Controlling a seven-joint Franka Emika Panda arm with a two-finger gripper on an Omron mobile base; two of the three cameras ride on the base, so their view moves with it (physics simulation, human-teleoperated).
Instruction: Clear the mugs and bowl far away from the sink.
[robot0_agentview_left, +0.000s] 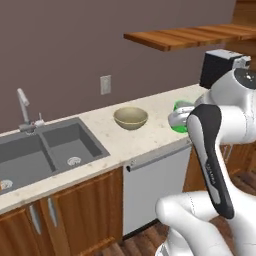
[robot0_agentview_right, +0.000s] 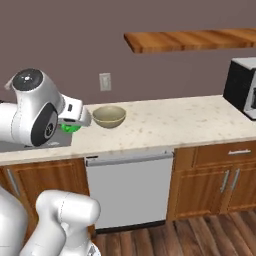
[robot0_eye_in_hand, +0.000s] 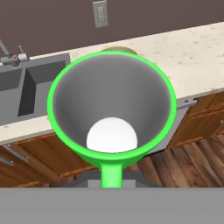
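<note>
Hand view: a green mug (robot0_eye_in_hand: 111, 109) occupies the centre of the frame, seen mouth-on, with its pale grey inside and white bottom facing the camera. Its bright green rim runs as a full ring, and a green strip extends from the rim to the grey gripper at the bottom of the frame. The gripper fingertips are hidden behind the mug, so the spacing of the jaws cannot be determined, but they clamp the mug by its handle. Behind the mug, the sink (robot0_eye_in_hand: 30, 83) lies at the left of the frame, with part of the faucet (robot0_eye_in_hand: 11, 57) cut off at the upper left edge. A sliver of the bowl (robot0_eye_in_hand: 119, 50) shows just above the mug rim; the rest is hidden.

Left base view: the bowl (robot0_agentview_left: 130, 118) sits on the countertop (robot0_agentview_left: 150, 135) at centre frame, to the right of the sink (robot0_agentview_left: 47, 150) and apart from it. The mug (robot0_agentview_left: 178, 117) shows as a small green patch at centre right, largely covered by the arm (robot0_agentview_left: 212, 150).

Right base view: the mug (robot0_agentview_right: 70, 127) appears as a green sliver at the left, below the white hand, just left of the bowl (robot0_agentview_right: 109, 116). The microwave (robot0_agentview_right: 242, 87) is cut off at the right edge.
</note>
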